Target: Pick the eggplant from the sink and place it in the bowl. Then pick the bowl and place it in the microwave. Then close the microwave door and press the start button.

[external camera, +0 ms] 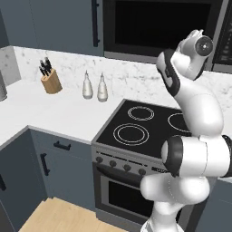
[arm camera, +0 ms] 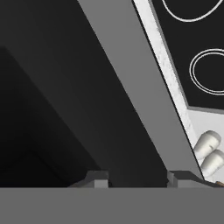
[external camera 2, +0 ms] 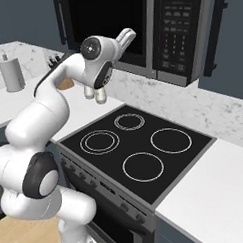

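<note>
White marble bench [external camera: 68, 113] beside black cooktop [external camera 2: 137, 153]; above, microwave [external camera 2: 177, 36], door [external camera 2: 106, 24] shut; jaws [arm camera: 138, 178] up close at its dark glass, tips apart, nothing between; shakers [external camera: 94, 87] behind.

A white marble-look counter [external camera: 68, 113] ran either side of a black cooktop [external camera 2: 140, 152] with four ring burners. On the counter stood a wooden knife block [external camera: 51, 81], two pale bottles [external camera: 94, 87] side by side, and what was probably a paper towel roll [external camera 2: 11, 73] farther off.
</note>
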Motion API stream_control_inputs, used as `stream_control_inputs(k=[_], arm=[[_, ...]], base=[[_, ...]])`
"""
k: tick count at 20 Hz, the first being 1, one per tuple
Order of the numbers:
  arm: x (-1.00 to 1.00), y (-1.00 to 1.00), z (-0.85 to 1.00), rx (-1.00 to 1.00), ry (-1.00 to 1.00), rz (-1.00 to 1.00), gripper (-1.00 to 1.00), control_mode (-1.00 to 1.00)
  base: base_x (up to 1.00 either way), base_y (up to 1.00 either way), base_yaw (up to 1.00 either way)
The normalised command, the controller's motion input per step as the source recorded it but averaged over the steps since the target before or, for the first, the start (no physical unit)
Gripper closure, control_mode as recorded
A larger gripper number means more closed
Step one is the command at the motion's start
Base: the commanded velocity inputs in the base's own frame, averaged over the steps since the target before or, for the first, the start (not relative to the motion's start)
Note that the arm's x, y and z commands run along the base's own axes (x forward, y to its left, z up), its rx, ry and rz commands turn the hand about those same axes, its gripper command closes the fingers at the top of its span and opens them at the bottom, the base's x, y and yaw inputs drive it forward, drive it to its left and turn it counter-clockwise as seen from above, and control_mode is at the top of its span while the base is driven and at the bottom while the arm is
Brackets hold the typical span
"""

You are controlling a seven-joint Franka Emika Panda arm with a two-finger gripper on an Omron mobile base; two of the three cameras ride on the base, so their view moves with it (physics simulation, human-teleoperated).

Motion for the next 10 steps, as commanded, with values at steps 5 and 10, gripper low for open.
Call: stream_control_inputs(k=[5, 10], arm=[[0.02, 0.19, -0.06, -0.02, 0.03, 0.01, -1.0, -1.0], [-0.52, 0.39, 0.02, -0.1, 0.05, 0.03, -1.0, -1.0]], base=[[0.0, 0.0, 0.0], [0.0, 0.0, 0.0]])
